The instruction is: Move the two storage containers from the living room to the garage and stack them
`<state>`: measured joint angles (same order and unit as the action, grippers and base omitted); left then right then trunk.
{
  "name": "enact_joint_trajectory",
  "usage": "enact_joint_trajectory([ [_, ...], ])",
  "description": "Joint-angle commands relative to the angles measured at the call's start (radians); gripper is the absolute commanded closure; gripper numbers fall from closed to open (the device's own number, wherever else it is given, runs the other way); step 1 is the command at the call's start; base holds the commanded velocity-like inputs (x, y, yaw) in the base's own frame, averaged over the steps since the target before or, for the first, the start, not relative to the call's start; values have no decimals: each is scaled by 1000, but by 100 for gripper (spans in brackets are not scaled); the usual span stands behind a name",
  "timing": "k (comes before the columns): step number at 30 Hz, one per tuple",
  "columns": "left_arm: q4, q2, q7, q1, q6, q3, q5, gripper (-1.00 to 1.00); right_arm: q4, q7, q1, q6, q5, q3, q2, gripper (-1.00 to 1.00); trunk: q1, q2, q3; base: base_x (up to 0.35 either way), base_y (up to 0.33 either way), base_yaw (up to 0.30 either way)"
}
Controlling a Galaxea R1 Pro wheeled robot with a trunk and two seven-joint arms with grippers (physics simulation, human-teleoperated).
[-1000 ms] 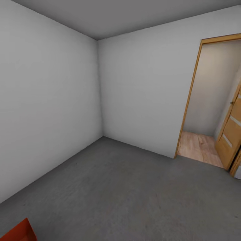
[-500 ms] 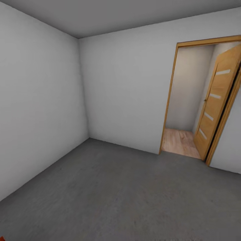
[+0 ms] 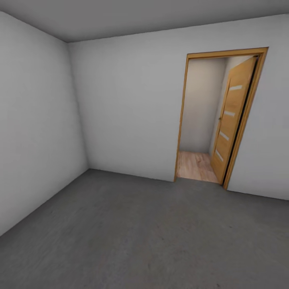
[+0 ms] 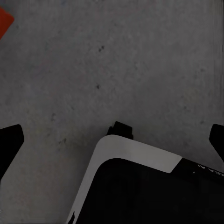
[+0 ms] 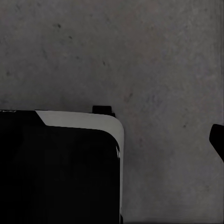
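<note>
Fingertips of the left gripper (image 4: 112, 140) sit wide apart over the garage's grey floor (image 4: 140, 60), gripping nothing; the right gripper's (image 5: 140, 135) spread I cannot tell. An orange-red storage container (image 4: 4, 21) lies nearby on the concrete. Ahead stands an open doorway (image 3: 200, 132). Judging so, one bin is delivered, the second unfetched.

doorways: one (image 3: 212, 116), in the wall facing us | doors: one wooden door (image 3: 233, 120), swung open inside that doorway | storage containers: one orange-red corner (image 4: 4, 21) over the dark grey floor (image 3: 140, 233) | gripper fingers: two dark tips, left wrist view (image 4: 9, 142); one tip, right wrist view (image 5: 217, 140)
</note>
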<state>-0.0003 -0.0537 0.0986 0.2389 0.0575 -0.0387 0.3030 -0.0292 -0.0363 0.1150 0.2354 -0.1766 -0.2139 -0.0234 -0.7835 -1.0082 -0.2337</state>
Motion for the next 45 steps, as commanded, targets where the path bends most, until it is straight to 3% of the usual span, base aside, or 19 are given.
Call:
enact_joint_trajectory([
  [1,0,0,1,0,3,-4,2,-100,-3,-1,2,5,-9,-9,0,-100,0,-1,-1,0,0,-297],
  [28,0,-1,1,0,2,-4,4,-100,-3,-1,2,6,-9,-9,0,-100,0,-1,-1,25,0,-294],
  [45,1,-2,1,0,-5,-4,4,-100,-3,-2,2,7,-8,-10,0,-100,0,-1,-1,315,0,-25],
])
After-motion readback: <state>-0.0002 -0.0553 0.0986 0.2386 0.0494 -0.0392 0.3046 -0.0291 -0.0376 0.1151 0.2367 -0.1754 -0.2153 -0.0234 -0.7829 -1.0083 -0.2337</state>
